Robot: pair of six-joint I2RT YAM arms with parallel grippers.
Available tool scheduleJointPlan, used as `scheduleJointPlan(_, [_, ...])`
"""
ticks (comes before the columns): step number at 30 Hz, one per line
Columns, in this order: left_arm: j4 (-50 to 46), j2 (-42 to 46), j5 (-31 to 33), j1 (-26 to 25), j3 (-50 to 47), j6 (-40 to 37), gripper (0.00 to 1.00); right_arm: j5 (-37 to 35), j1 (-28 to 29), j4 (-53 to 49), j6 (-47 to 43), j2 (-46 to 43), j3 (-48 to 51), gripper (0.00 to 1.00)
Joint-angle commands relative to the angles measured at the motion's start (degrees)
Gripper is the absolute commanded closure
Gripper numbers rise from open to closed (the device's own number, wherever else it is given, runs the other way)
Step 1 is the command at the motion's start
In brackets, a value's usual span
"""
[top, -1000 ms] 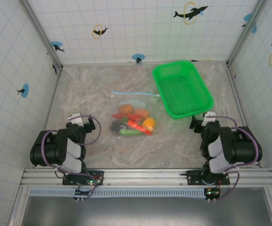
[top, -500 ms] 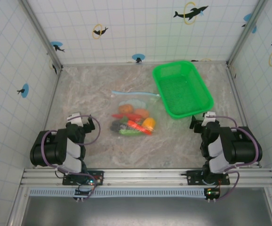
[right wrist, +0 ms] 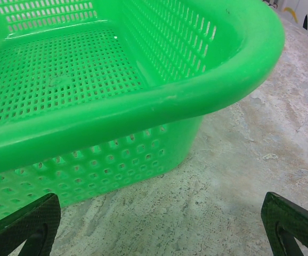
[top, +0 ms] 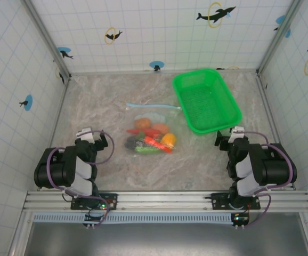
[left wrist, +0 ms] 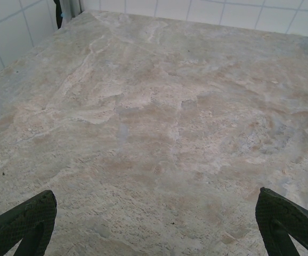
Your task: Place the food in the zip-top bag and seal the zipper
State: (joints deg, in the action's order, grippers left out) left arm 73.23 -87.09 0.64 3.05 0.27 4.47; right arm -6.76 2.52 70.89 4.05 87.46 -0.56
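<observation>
1. On the counter [top: 100, 106]: zip-top bag [top: 151, 128], food [top: 150, 140] seemingly inside, zipper [top: 153, 105] at far edge.
2. Left gripper [left wrist: 154, 213], right gripper [right wrist: 156, 216] — both spread, empty.
3. Risk — bulging food could hold the zipper gapped.

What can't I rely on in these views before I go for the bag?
- zipper: top view, too small to tell whether it is sealed or open.
- food: top view, the small pieces overlap, so the count is unclear. Whether every piece is inside the clear zip-top bag cannot be told.
- green basket: right wrist view, cut off by the left and top edges. Its wall hides the table behind.
</observation>
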Motion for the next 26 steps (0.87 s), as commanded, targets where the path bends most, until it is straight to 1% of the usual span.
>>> scheduleJointPlan(1, [-0.11, 0.26, 0.5, -0.24, -0.09, -0.45, 0.02, 0.0, -0.33, 0.93, 0.1, -0.54, 0.56, 0.0])
scheduleJointPlan(26, [-0.31, 0.37, 0.57, -0.19, -0.03, -0.45, 0.02, -0.05, -0.33, 0.92, 0.08, -0.54, 0.56, 0.0])
